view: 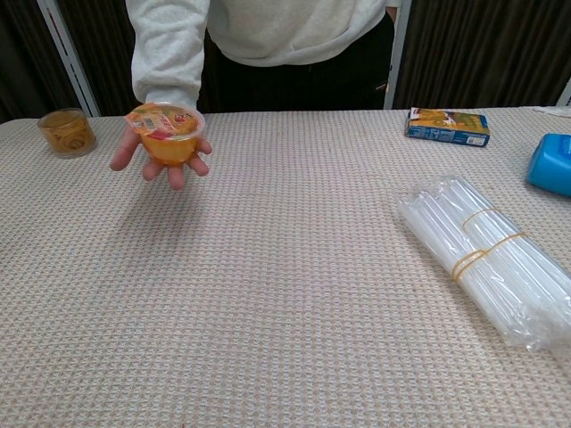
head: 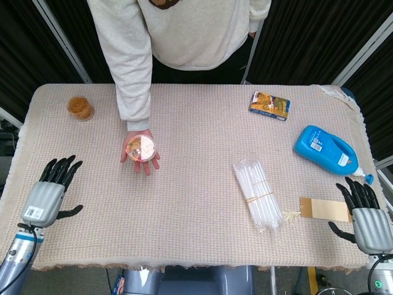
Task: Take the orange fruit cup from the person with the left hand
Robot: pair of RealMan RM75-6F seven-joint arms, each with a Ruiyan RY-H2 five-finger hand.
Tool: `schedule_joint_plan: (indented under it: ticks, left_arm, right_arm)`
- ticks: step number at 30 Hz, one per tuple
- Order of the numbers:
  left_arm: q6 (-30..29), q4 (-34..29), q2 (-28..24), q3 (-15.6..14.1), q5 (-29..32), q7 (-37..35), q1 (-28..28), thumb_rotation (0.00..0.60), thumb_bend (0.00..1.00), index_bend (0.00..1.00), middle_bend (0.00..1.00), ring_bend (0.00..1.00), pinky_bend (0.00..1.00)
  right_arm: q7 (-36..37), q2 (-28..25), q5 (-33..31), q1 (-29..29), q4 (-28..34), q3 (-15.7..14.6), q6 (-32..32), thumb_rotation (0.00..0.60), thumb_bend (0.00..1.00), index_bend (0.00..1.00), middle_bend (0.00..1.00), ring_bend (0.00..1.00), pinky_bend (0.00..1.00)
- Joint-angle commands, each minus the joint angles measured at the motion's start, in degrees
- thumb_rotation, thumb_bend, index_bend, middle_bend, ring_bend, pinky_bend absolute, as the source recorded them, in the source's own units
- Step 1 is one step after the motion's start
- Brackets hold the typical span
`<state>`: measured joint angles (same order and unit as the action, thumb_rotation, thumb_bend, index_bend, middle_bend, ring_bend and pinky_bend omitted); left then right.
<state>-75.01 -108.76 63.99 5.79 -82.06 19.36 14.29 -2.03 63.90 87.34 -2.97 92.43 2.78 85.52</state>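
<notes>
The person holds an orange fruit cup [head: 139, 147] [view: 168, 135] with a foil lid on an upturned palm [head: 145, 161], above the left half of the table. My left hand [head: 51, 192] hovers near the table's front left edge, fingers spread and empty, well short of the cup and to its left. At the front right edge my right hand [head: 363, 212] hovers with its fingers apart, holding nothing. Neither hand shows in the chest view.
A small jar of orange snacks [head: 80, 107] stands at the back left. A bundle of clear straws [head: 258, 194], a blue snack box [head: 269, 105], a blue bottle [head: 325, 150] and a brown tag [head: 327, 209] lie on the right half.
</notes>
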Motion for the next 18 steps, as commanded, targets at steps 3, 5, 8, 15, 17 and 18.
schedule_joint_plan:
  ticks: [3,5,8,15,17,18]
  left_arm:
    - [11.75,-7.04,-2.59,10.35,20.17,11.04,12.11,0.6,0.18,0.07,0.0,0.0,0.0]
    - [13.5,-7.21,-2.23,12.48,26.97,15.71,16.1,0.6,0.19,0.08,0.0,0.0,0.01]
    - [14.07,-6.87,-0.55,14.57,39.9,24.75,23.4,0.6,0.19,0.09,0.0,0.0,0.03]
    - [9.93,-4.31,4.24,16.24,64.11,37.32,37.18,0.6,0.19,0.12,0.0,0.0,0.06]
    - [8.65,-2.57,6.18,16.35,67.7,39.9,40.49,0.6,0.19,0.13,0.0,0.0,0.07]
    - [8.14,-1.98,6.97,16.41,69.04,40.75,41.68,0.6,0.19,0.13,0.0,0.0,0.07]
  right_arm:
    - [0.47,-0.18,0.39,-0.05,-0.11,-0.12,0.06,0.6,0.11,0.11,0.0,0.0,0.0]
    - [0.71,-0.26,0.56,-0.03,-0.13,-0.24,0.06,0.6,0.11,0.11,0.0,0.0,0.0]
    - [1.03,-0.37,0.64,-0.07,-0.26,-0.33,-0.08,0.6,0.11,0.11,0.0,0.0,0.0]
    - [2.14,-0.71,0.59,0.0,-0.25,-0.42,-0.13,0.6,0.11,0.11,0.0,0.0,0.0]
    - [2.38,-0.75,0.65,0.0,-0.27,-0.46,-0.13,0.6,0.11,0.11,0.0,0.0,0.0]
    - [2.49,-0.76,0.62,-0.01,-0.29,-0.47,-0.19,0.6,0.11,0.11,0.0,0.0,0.0]
